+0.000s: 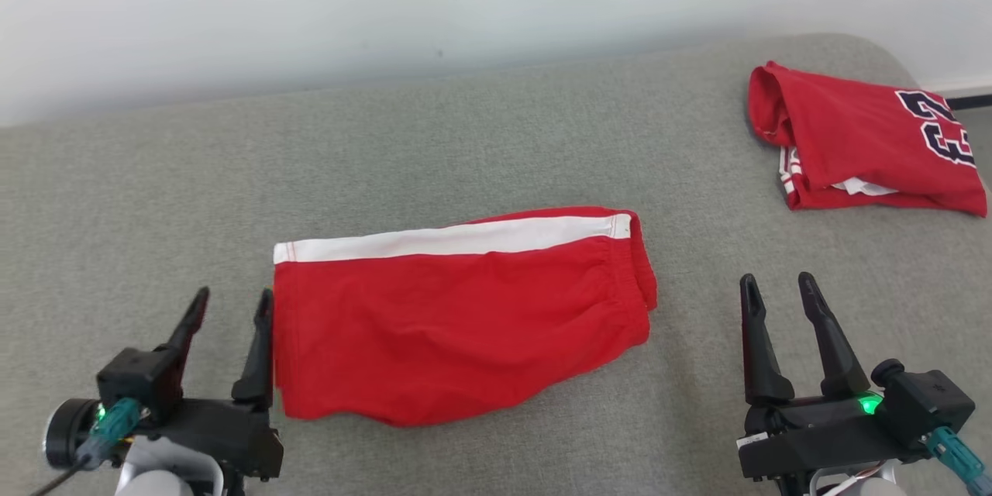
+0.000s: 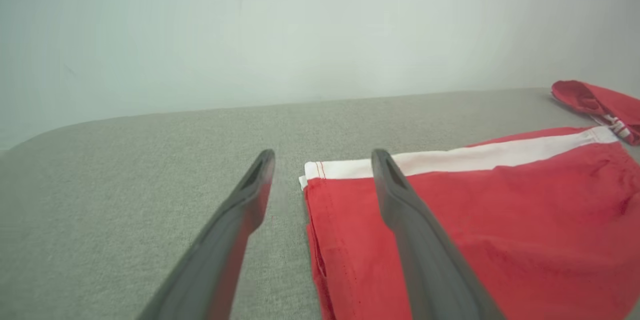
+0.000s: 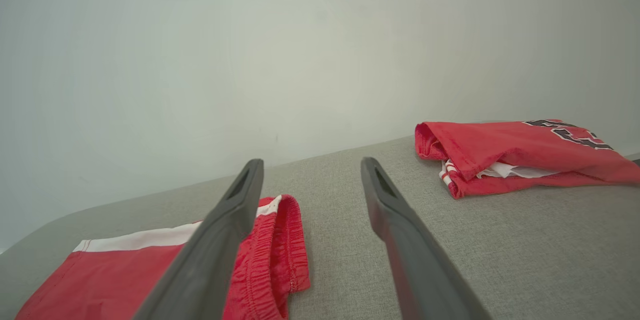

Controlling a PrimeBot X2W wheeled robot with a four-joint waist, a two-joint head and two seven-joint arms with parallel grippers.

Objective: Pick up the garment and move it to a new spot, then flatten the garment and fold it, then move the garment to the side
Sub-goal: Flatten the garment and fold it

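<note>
From where I stand, the red shorts lie in the middle of the grey padded surface. They are flat and look doubled over, with the white stripe along the far edge and the gathered waistband at the robot's right end. The left hand sits at the shorts' left edge with its fingers spread and nothing between them. Its inner finger lines up with the hem in my head view, but hovers well above it without touching. The right hand is spread too and holds nothing, hovering well apart from the waistband end. A red jersey with dark numerals lies folded at the far right, near the wall. I'd judge the folding finished, or nearly so, which leaves moving the garment aside. That calls for each hand to come in low at its own end, pinch through every layer at once, and lift evenly. Then the fold holds while the shorts are carried to one side, clear of the jersey.
</note>
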